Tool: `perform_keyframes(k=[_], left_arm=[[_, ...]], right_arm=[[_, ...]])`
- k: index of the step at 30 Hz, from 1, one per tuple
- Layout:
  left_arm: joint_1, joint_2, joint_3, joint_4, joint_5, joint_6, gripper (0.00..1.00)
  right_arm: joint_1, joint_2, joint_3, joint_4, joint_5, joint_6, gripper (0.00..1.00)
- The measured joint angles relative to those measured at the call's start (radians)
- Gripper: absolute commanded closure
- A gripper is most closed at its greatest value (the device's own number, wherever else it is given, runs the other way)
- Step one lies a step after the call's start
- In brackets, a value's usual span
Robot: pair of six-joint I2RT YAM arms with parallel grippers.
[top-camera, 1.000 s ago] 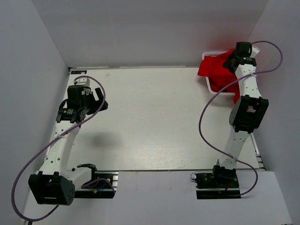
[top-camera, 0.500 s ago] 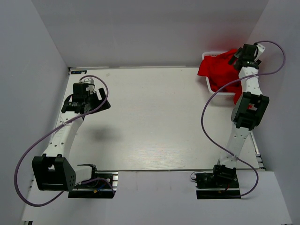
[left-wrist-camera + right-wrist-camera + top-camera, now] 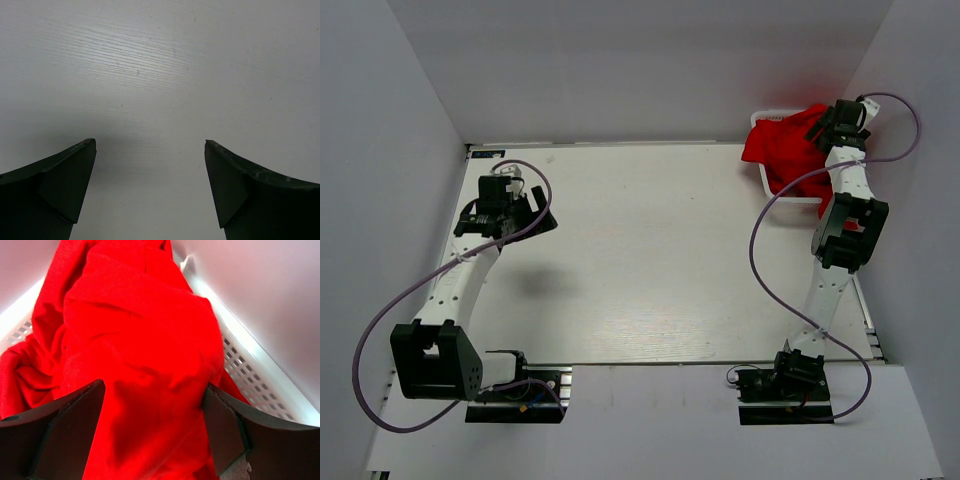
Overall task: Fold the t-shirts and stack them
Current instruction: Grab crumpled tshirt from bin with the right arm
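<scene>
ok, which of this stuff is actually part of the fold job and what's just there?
Job:
- t-shirts, heaped in the basket
- right gripper, open, astride the t-shirts
- left gripper, open, over the table

Just there:
- basket
- table
- purple cables

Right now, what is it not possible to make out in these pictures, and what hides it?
- Number of t-shirts: top view, one bunched heap partly under the right arm; right wrist view shows folds only.
- Floor of the basket: covered by the t-shirts in both views.
- Whether the right pincer touches the t-shirts: unclear in right wrist view, too small in top view.
- Base of the left pincer: cut by the left wrist view's lower edge.
</scene>
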Motion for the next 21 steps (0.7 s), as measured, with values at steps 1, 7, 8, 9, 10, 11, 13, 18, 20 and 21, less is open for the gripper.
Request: perform_keyframes(k=[1, 7, 8, 9, 10, 11, 13, 18, 20, 21], left_arm=[[0.0, 0.004, 0.0, 0.0, 0.0, 0.0, 0.01], [0.0, 0.028, 0.0, -0.001, 0.0, -0.003, 0.01], [0.0, 0.028, 0.0, -0.001, 0.0, -0.004, 0.01], [0.0, 0.029, 0.0, 0.0, -0.001, -0.004, 0.01], [0.0, 0.03, 0.0, 0.0, -0.001, -0.004, 0.01], [0.0, 0.032, 0.0, 0.0, -0.002, -0.004, 0.01], [0.0, 0.035, 0.0, 0.0, -0.004, -0.003, 0.01], [0.0, 0.039, 0.0, -0.001, -0.005, -0.003, 0.01], [0.0, 0.039, 0.0, -0.001, -0.005, -0.003, 0.01], [0.0, 0.039, 0.0, -0.001, -0.005, -0.003, 0.01]], right_arm=[[0.0, 0.004, 0.002, 0.006, -0.005, 0.0, 0.18], [0.0, 0.033, 0.002, 0.03, -0.053, 0.013, 0.26], [0.0, 0.038, 0.002, 0.032, -0.061, 0.014, 0.26], [0.0, 0.043, 0.002, 0.034, -0.071, 0.022, 0.33], [0.0, 0.048, 0.002, 0.035, -0.078, 0.024, 0.39], [0.0, 0.052, 0.002, 0.037, -0.086, 0.03, 0.47], [0.0, 0.055, 0.002, 0.037, -0.099, 0.039, 0.76], [0.0, 0.056, 0.001, 0.049, -0.111, 0.059, 1.0], [0.0, 0.055, 0.0, 0.052, -0.111, 0.059, 1.0], [0.0, 0.053, -0.003, 0.056, -0.111, 0.058, 1.0]])
